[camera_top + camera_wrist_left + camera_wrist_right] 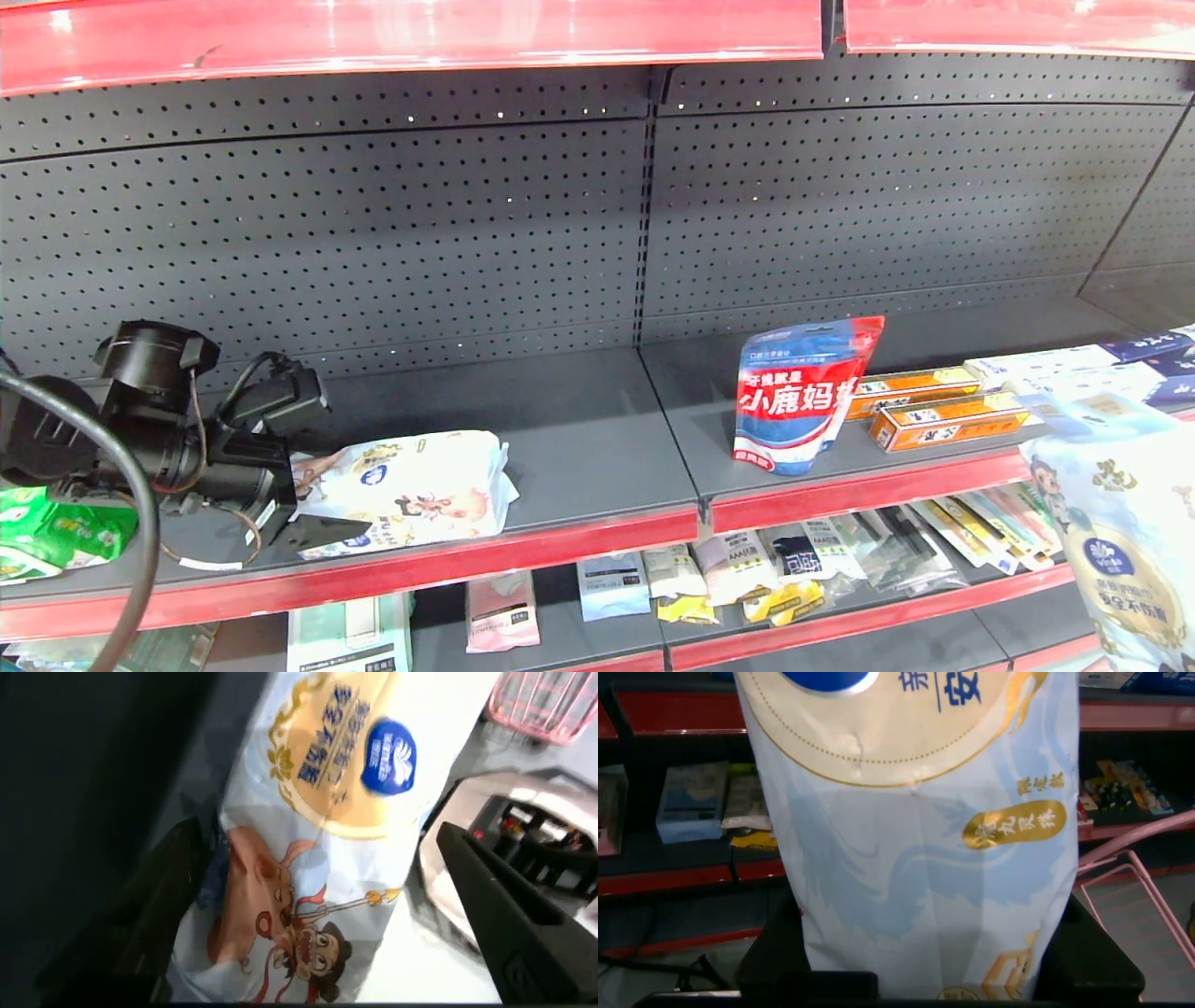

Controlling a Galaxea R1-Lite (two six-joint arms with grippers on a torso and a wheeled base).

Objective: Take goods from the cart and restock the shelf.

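A white tissue pack [411, 490] with a cartoon print lies flat on the grey shelf board [597, 439], at its left. My left gripper [308, 467] is at the pack's left end, open, with one finger on each side. In the left wrist view the pack [318, 849] lies between the fingers [505, 905], and a gap shows beside one of them. A second, pale blue pack [1120, 541] hangs upright in front of the shelf at the lower right. My right gripper [934, 975] is shut on that pack [915, 840] at its lower end.
A blue and red pouch [803, 392] stands on the shelf right of centre, with orange boxes [943, 411] and white boxes [1074, 369] beyond it. A green pack [56, 537] lies at the far left. Small goods [794, 569] fill the lower shelf. The pink cart [1148, 887] is below.
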